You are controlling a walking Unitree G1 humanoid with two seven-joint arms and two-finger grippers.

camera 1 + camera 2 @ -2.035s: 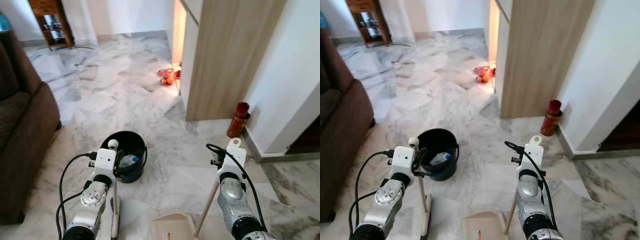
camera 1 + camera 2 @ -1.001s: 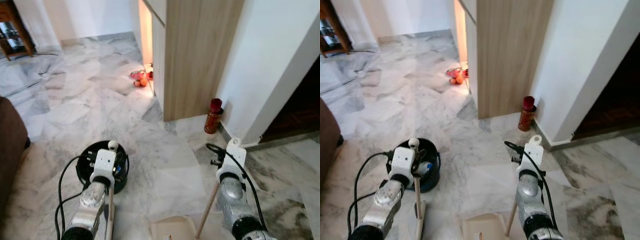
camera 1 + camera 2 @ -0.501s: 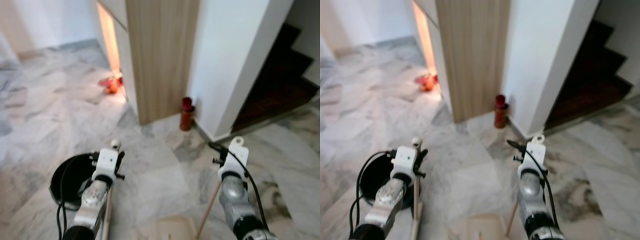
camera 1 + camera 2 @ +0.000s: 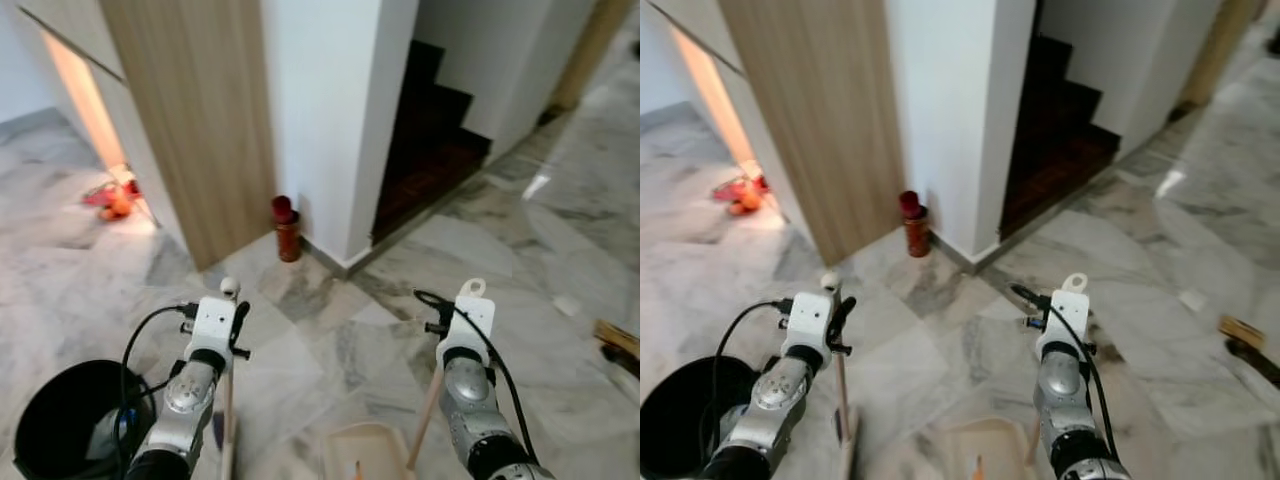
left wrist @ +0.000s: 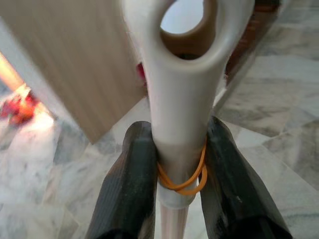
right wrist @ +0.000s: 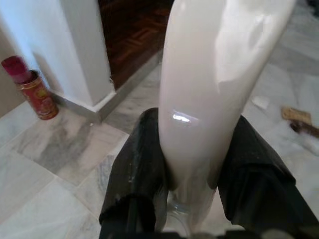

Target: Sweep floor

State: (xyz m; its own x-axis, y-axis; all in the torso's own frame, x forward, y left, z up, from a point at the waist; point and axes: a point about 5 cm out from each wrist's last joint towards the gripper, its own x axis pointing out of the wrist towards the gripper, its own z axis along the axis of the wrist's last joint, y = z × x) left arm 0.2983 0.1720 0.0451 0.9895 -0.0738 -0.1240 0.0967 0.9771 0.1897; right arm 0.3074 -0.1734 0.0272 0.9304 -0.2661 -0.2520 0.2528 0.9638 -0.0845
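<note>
From my remote seat, the left gripper is clamped on the broom handle, a glossy cream plastic shaft with a looped end (an orange rubber band rings it between the black fingers). The right gripper squeezes the smooth, rounded dustpan handle, its wooden pole running down to the beige dustpan at 6 o'clock. A black round bucket sits at 8 o'clock on veined grey marble floor; a red cylindrical can stands at 12 beside the wood-grain panel.
</note>
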